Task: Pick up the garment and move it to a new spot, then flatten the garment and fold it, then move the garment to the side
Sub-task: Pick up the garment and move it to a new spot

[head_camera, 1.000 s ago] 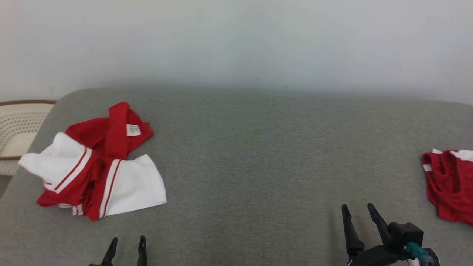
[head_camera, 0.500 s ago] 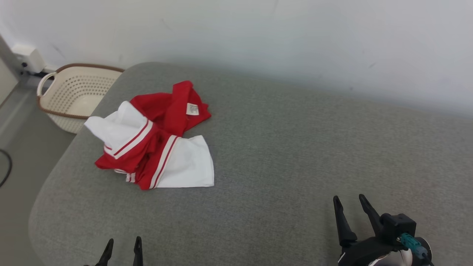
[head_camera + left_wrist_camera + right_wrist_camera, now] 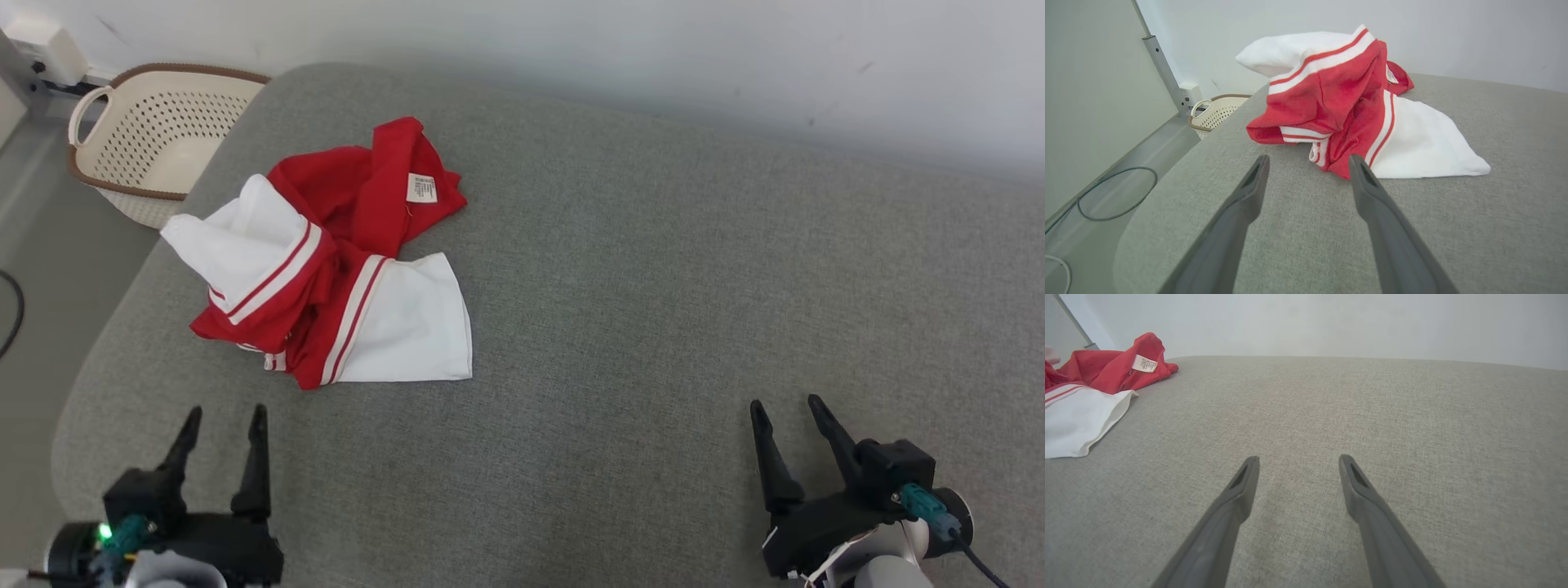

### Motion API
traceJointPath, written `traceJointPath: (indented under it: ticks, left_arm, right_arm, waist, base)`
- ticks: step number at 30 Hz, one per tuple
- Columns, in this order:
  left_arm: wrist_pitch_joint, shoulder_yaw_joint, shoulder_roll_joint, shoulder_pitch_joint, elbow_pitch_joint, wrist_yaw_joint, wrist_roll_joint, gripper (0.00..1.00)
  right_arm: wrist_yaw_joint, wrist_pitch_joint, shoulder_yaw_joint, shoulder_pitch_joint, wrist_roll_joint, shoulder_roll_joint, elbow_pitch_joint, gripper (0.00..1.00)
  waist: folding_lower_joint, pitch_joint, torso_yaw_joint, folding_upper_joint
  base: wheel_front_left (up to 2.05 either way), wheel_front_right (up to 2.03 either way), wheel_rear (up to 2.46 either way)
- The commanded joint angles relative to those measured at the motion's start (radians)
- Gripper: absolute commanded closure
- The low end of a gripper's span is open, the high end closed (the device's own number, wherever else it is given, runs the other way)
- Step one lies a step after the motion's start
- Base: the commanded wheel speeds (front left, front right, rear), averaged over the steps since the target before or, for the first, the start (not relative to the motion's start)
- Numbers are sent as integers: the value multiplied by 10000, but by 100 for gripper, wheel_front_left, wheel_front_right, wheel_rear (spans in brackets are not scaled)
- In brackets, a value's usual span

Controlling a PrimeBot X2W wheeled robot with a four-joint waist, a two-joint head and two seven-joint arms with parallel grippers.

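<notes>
The crumpled red-and-white fabric garment lies on the far left part of the grey fabric-covered tabletop. It is outside the cream perforated plastic basket, which stands on the floor beside that corner. The left gripper is near the garment, jaws apart. The right gripper is well apart from it, jaws apart.

Grey upholstered surface, white wall, cream basket on floor.
</notes>
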Motion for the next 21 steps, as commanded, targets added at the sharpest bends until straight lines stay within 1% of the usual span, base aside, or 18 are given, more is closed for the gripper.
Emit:
traceJointPath:
  ticks: [1, 6, 12, 16, 21]
  left_arm:
    - [-11, 34, 130, -179, 47, -77, 82, 0]
    - [-11, -76, 796, -1398, 526, -306, 460, 0]
    - [-10, -525, 1244, -2527, 1433, -418, 903, 0]
    - [-10, -673, 1430, -3045, 2188, -134, 1055, 0]
    - [-10, -506, 1709, -3777, 3281, 295, 946, 0]
  right_arm:
    - [-11, -3, 3, -121, 42, -69, -16, 0]
    - [-11, -5, 24, -361, 64, -221, -78, 0]
    - [-11, -3, 107, -687, 107, -216, -66, 0]
    - [-11, -3, 245, -892, 165, -144, -39, 0]
    - [-11, -2, 236, -1212, 219, -78, -19, 0]
  waist:
    - [-2, 392, -277, -1]
    - [-2, 870, -564, -1]
    - [-2, 1310, -925, -1]
    - [-2, 1531, -1243, -1]
    - [-2, 1790, -1784, -1]
  base:
    - [0, 0, 0]
    - [0, 0, 0]
    - [0, 0, 0]
    - [0, 0, 0]
    - [0, 0, 0]
